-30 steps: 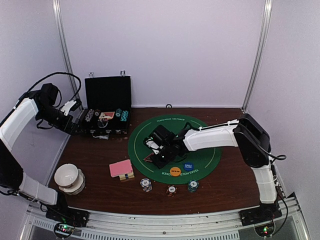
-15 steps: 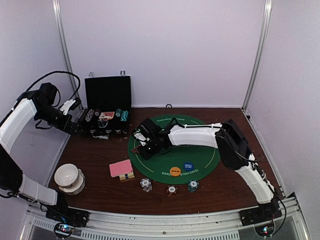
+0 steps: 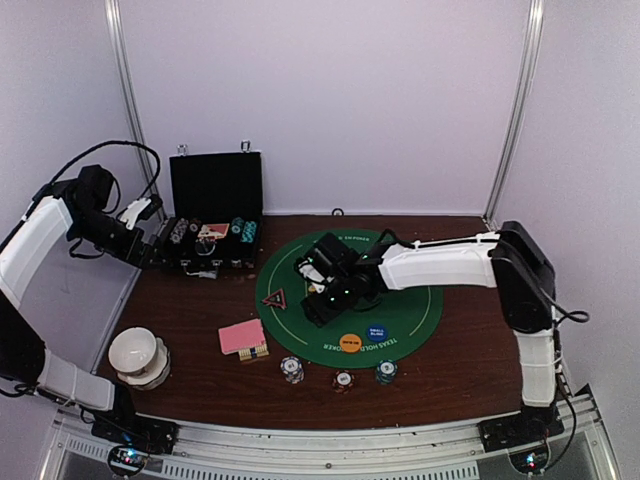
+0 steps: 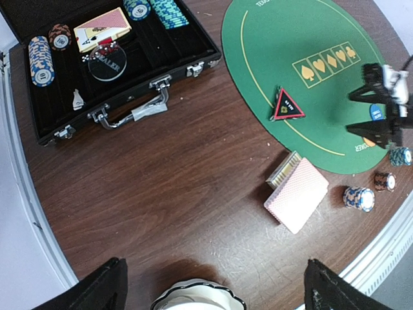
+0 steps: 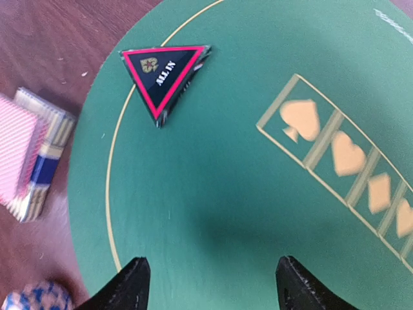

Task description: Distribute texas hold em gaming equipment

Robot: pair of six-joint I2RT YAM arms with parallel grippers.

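The left arm (image 3: 40, 240) rises from its base at the near left corner of the dark wooden bench (image 3: 190, 320). Its white forearm slopes up and back, well to the left of the round green felt mat (image 3: 415, 305). Its black wrist (image 3: 100, 205) turns toward the mat. The left jaws stand spread wide and hold nothing, aimed down at the bench left of the mat.

The right arm (image 3: 440, 265) climbs from its base at the near right corner of the bench to a high black elbow (image 3: 520, 270). From there the white forearm reaches leftward across the mat. The right jaws hang parted and empty over the mat's left half, tips pointing down at the felt.
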